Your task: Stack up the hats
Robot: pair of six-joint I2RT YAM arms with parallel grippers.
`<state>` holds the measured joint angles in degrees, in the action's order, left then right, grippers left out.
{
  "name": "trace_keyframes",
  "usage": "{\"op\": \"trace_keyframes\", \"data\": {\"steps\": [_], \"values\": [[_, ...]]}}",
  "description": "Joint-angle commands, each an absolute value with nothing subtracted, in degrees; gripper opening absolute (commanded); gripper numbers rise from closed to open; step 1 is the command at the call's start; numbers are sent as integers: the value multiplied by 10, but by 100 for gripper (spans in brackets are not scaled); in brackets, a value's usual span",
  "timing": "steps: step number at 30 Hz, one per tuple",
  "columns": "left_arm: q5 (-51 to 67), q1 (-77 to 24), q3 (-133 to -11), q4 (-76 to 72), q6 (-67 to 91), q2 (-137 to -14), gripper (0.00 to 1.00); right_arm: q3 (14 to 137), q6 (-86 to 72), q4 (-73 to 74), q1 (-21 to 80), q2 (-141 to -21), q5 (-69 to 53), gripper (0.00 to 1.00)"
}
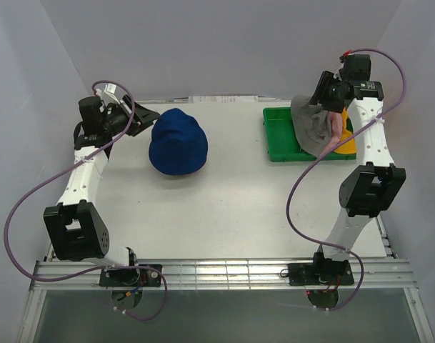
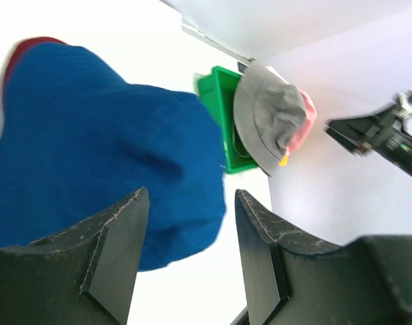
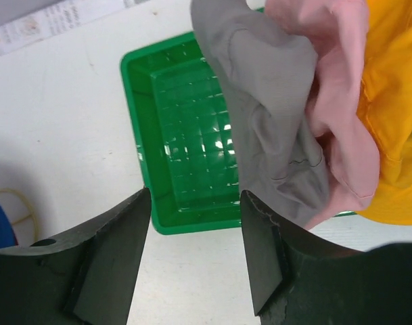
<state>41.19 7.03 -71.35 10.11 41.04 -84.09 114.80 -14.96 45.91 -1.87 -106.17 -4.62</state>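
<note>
White table (image 1: 224,207), pale walls (image 1: 203,43); blue hat (image 1: 178,141) centre-left, tray (image 1: 278,136) upper right. Left gripper (image 2: 191,237) and right gripper (image 3: 195,244) spread, empty.

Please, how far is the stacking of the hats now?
Done, it seems: the blue hat lies over the red hat, whose edge shows beneath. In hand: nothing; the left claw and right claw are both open and empty. Still to do: the grey hat, pink hat and yellow hat lie bunched at the tray and must go onto the blue one.
</note>
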Motion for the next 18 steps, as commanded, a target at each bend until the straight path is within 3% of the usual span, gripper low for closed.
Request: {"op": "trace_keyframes", "data": {"steps": [1,9,18], "values": [[421,58,-730,105,415,-802,64,1173,-128,482,-22,-1106,-40,61],[426,49,-706,104,412,-784,64,1166,-117,480,-22,-1130,75,60],[430,47,-711,105,411,-792,64,1142,-123,447,-22,-1129,120,61]]}}
